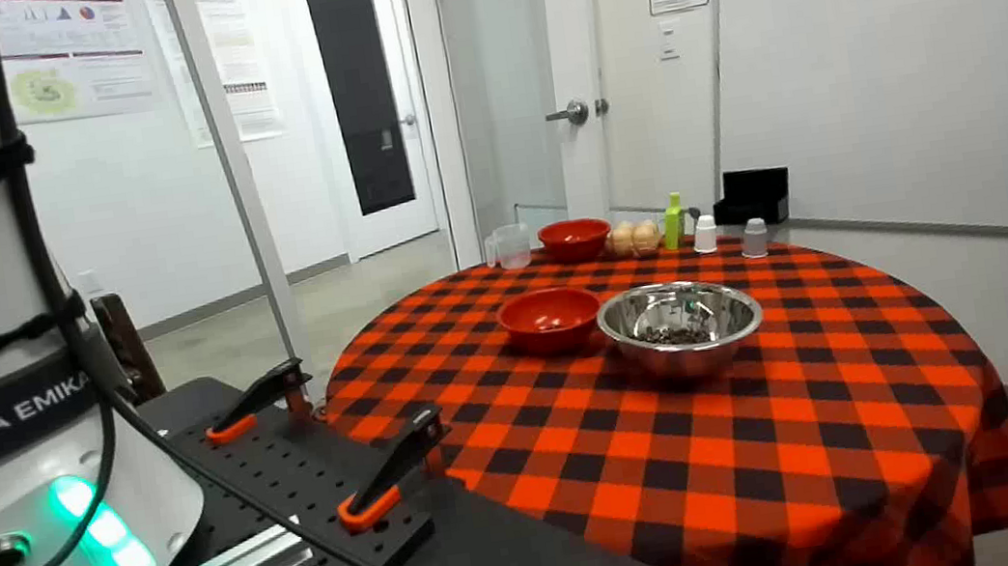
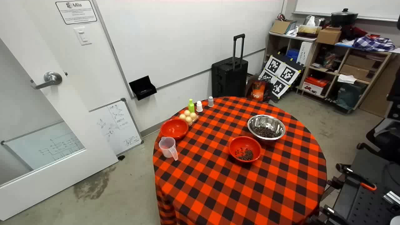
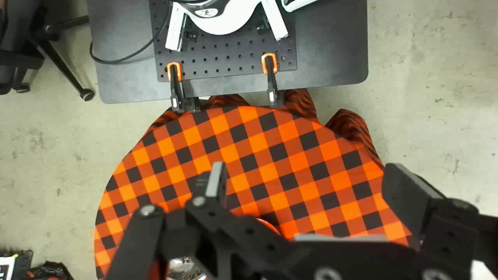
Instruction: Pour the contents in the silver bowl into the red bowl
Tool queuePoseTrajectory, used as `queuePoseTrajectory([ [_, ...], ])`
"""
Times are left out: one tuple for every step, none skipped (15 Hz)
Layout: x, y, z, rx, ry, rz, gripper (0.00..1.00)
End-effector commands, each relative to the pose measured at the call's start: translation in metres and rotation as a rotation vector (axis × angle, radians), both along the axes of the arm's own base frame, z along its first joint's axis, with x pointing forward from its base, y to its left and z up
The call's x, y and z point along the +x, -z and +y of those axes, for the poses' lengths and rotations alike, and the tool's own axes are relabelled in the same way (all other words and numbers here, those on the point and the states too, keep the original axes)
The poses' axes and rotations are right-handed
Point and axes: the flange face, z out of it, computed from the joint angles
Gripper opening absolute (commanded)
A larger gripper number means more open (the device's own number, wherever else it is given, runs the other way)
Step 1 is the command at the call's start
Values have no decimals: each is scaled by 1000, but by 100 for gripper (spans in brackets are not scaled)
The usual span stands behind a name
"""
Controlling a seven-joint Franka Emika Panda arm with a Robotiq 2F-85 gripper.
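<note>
Gripper (image 3: 305, 184) above checked surface (image 3: 253, 151), fingers spread well apart. Partly behind them: silver bowl (image 3: 179, 265) at left, dark bits (image 3: 188, 274) inside; curve of a red bowl (image 3: 269, 224) to its right, mostly hidden. Far from the bowls: black table (image 3: 330, 50), two clamps (image 3: 176, 87) along its edge, robot base (image 3: 225, 21) beyond. Floor (image 3: 428, 97) left and right.

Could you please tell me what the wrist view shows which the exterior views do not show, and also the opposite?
Only the wrist view: the jaws, standing apart in the foreground.
Only the exterior views, both of them: the green bottle, the eggs and the door handle.
Shared by all: the checked tablecloth, the clamps and the silver bowl with dark pieces in it. In the wrist view that bowl is partly hidden and cut off by the lower edge.
</note>
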Motion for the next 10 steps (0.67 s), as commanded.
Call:
queuePoseTrajectory([
  [0,-1,0,0,0,-1,100],
  [15,2,-10,16,30,-11,100],
  [26,5,-19,38,58,-5,100],
  [39,9,-32,64,85,-1,100],
  [48,10,-43,89,94,5,100],
  [55,12,-53,116,116,3,100],
  [63,12,-64,147,130,2,100],
  [69,14,-77,172,161,-3,100],
  [75,17,-88,175,209,-11,100],
  [80,21,-102,173,250,-21,100],
])
